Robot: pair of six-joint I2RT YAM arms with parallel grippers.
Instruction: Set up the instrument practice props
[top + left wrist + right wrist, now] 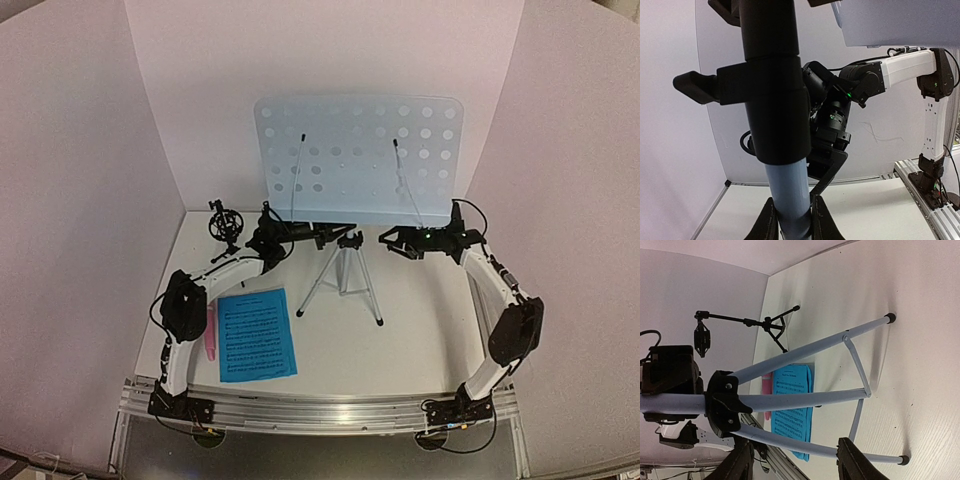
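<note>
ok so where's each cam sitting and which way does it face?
Top external: above and behind the bases, looking down at the table; both arms whole, left gripper and right gripper at the music stand.
Left wrist: beside the stand's pole, facing across to the right arm; own fingers flank the pole.
Right wrist: rolled sideways, low, facing across past the tripod legs; own fingers at bottom edge.
Shared: top and right wrist both show sheet music, pink microphone, mic mount.
</note>
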